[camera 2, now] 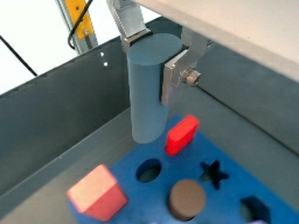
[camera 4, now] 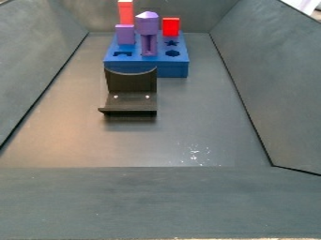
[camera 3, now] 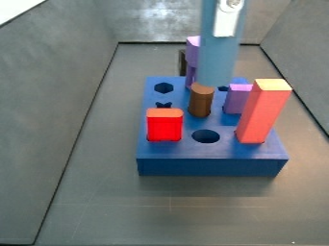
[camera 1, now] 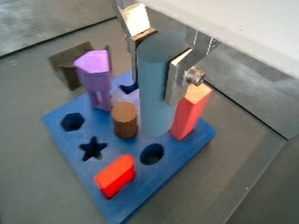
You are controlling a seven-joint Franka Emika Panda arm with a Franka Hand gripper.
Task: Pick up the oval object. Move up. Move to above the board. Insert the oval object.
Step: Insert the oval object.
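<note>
presently the pincer (camera 1: 158, 52) hangs above the board (camera 1: 176, 162), its silver plates pinching the oval object (camera 1: 153, 74) near the flat top, in both wrist views. the peg hangs upright, lower end over the board, not yet in a hole. judged stiff, smooth, likely light plastic; slick sides could let it slip or twist. high grip on the flatter flanks looks sound, though a long peg may swing. red block (camera 2: 180, 136) just beside its foot; brown cylinder (camera 3: 202, 99) stands close.
</note>
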